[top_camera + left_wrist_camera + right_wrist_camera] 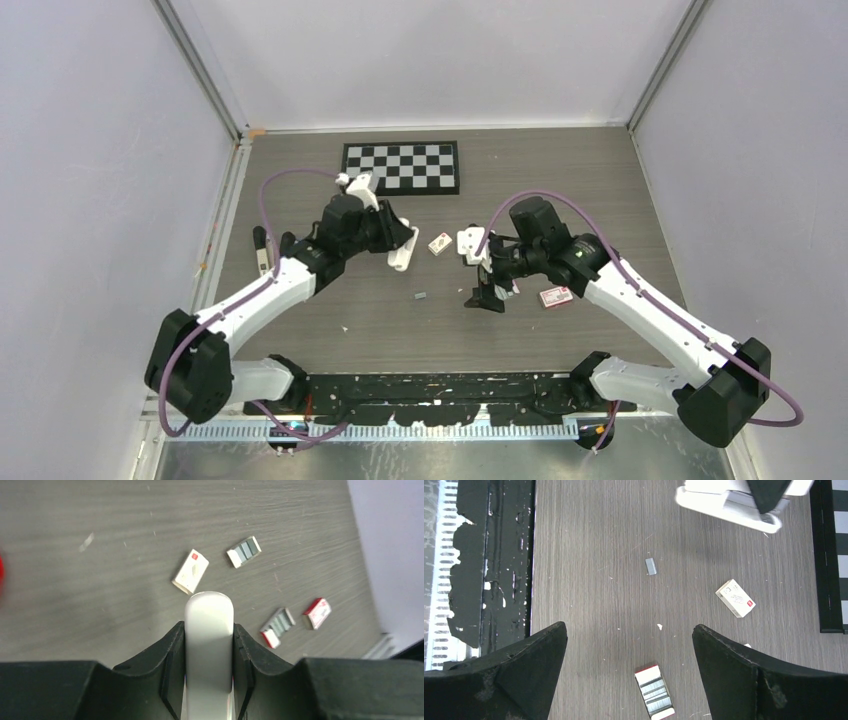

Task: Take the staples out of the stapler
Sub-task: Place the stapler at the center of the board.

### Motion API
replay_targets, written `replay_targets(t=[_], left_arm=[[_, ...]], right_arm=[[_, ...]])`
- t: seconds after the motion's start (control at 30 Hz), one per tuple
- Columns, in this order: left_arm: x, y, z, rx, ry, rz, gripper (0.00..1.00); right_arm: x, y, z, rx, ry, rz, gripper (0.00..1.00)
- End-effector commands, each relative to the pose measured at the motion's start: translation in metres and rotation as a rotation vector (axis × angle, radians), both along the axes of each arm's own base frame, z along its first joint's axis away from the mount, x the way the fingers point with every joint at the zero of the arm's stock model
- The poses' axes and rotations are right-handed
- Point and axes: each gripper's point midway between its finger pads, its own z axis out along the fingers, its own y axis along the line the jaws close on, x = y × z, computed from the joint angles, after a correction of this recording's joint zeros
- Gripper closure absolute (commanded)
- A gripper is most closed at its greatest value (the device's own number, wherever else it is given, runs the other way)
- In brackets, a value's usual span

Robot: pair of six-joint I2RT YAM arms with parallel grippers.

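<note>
Staple box (pixel 190 571) — red mark, print unreadable

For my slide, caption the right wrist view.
Open jaws above an open staple box, white stapler at the top edge.

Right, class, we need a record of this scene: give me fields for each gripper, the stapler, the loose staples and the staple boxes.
left gripper: shut on the white stapler
right gripper: open, empty, above the table
loose staple strip: lying on the table, apart from both grippers
closed staple box: on the table, white with a red mark
open staple box: on the table, staples showing inside
</note>
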Motion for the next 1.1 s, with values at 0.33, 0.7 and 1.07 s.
replay_targets(t=[0.33,0.7,1.07], left_arm=[[0.098,-0.019,-0.009,0.590,-0.353,-0.380,1.00],[0.132,-0.032,-0.038,0.690,-0.393,-0.546,1.00],[0.158,-0.032,-0.067,0.811,-0.377,-0.613,1.00]], right_arm=[[0.007,-0.003,0.015,0.043,-0.011,-0.021,0.00],[0.014,-0.007,0.012,0.033,-0.006,-0.046,0.00],[0.019,-0.009,0.006,0.018,0.012,-0.060,0.00]])
